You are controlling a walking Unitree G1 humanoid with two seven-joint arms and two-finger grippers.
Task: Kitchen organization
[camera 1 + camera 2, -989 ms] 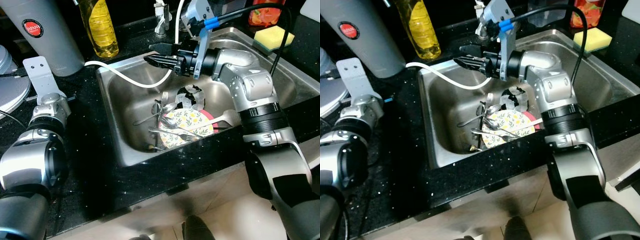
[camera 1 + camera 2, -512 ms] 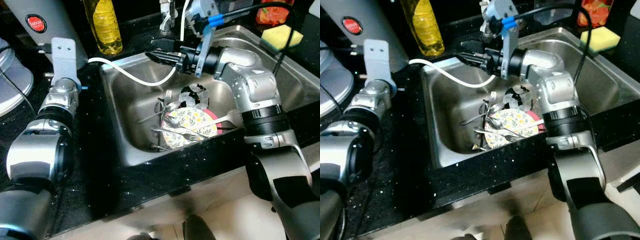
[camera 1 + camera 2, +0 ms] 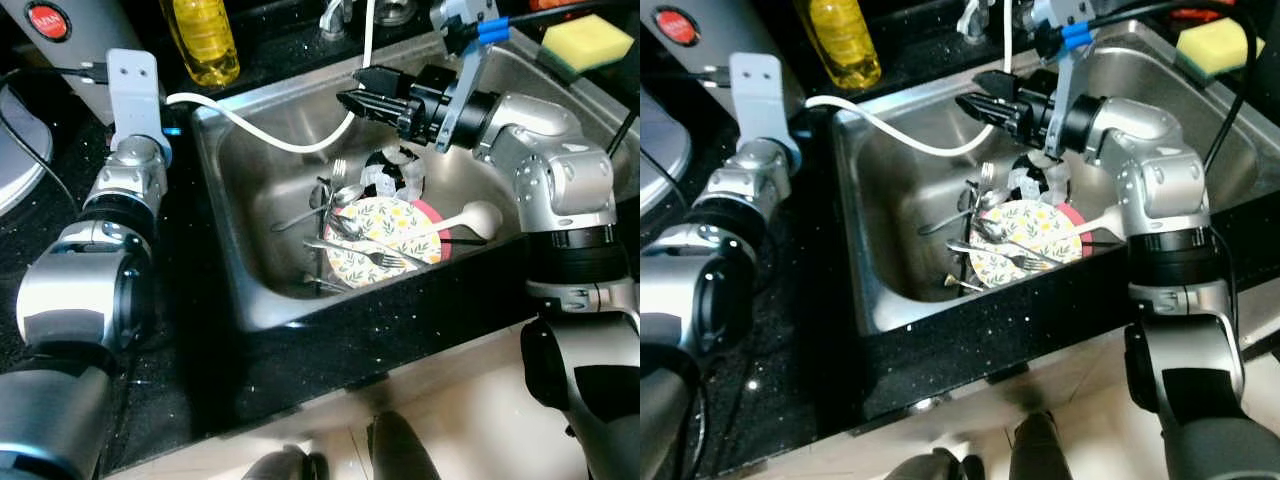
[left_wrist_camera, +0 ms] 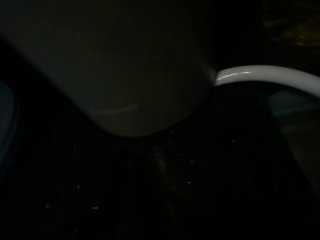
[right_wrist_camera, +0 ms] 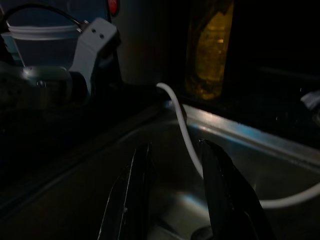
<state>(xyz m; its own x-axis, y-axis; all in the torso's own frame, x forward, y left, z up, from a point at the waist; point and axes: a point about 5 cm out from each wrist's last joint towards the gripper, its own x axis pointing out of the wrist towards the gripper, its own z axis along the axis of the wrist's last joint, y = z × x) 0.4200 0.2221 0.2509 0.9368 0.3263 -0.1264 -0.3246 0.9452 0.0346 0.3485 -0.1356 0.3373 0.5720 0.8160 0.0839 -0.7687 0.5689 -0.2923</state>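
We stand before a black speckled stone counter [image 3: 180, 330] with a stainless steel sink basin [image 3: 255, 215] set into it. At the back of the counter stand a tall grey cylinder with a red round label [image 3: 75, 30] and a clear bottle of yellow liquid [image 3: 203, 40]; a yellow sponge [image 3: 588, 40] lies at the far right corner.

Our right arm reaches across the sink, and the right gripper [image 5: 172, 192] hangs over the rear part of the basin with its two black fingers a little apart and nothing between them. A thin white hose [image 3: 270, 140] curves from the counter edge into the basin and passes just beside these fingers, which seem not to touch it. Our left arm rests over the counter beside the grey cylinder; its gripper cannot be seen clearly, so we cannot tell if it is spread or pressed together.

The things to be organized lie low in the basin: a round plate with a yellow flower pattern [image 3: 385, 240], with metal forks and spoons [image 3: 345, 225] across it and beside it, and a white spoon with a long handle [image 3: 470, 218] at its right edge.

We judge that the danger is the hose: if the gripper goes down toward the cutlery on this line, a finger may catch it and drag it. The forks also lie crossed, so lifting one may disturb the others.
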